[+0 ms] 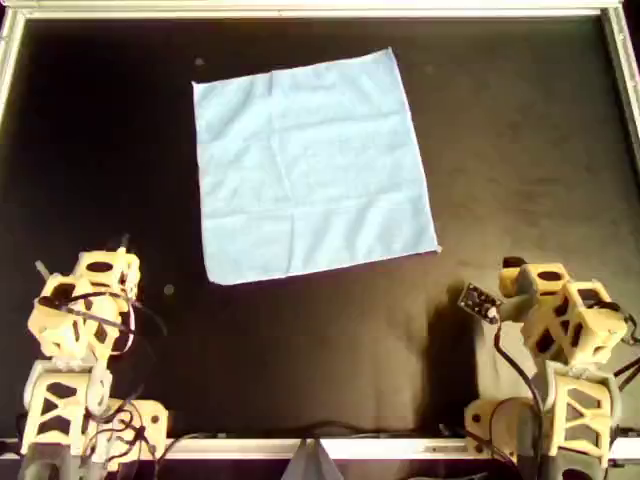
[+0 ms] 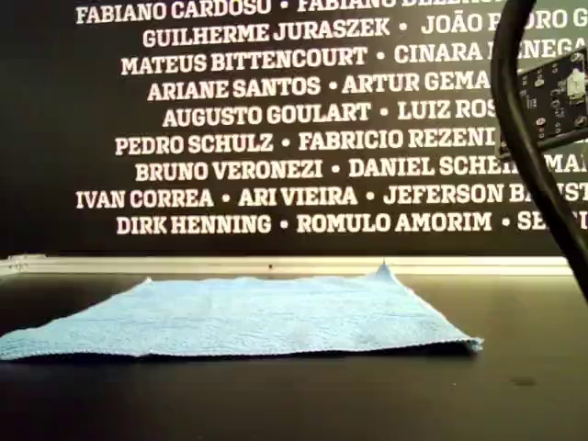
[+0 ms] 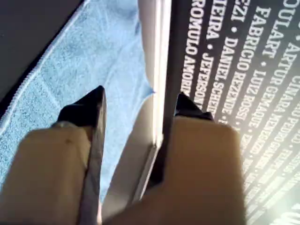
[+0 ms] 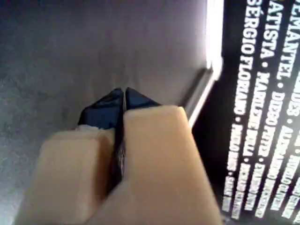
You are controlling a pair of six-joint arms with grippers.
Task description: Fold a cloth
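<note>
The cloth (image 1: 310, 165) is a light-blue square lying flat and unfolded on the black table, slightly rotated, in the upper middle of the overhead view. In the exterior view the cloth (image 2: 248, 317) lies low and flat with one far corner slightly peaked. My left gripper (image 3: 140, 96) is open and empty, well short of the cloth (image 3: 70, 70), which it faces. My right gripper (image 4: 123, 91) is shut on nothing over bare table. The left arm (image 1: 85, 300) sits at the overhead view's lower left, the right arm (image 1: 560, 310) at its lower right. Both are apart from the cloth.
A metal rail (image 1: 320, 10) borders the black table (image 1: 500, 150) at its far edge, with a dark wall of white names (image 2: 276, 138) behind it. A cable and circuit board (image 2: 551, 92) hang at the exterior view's upper right.
</note>
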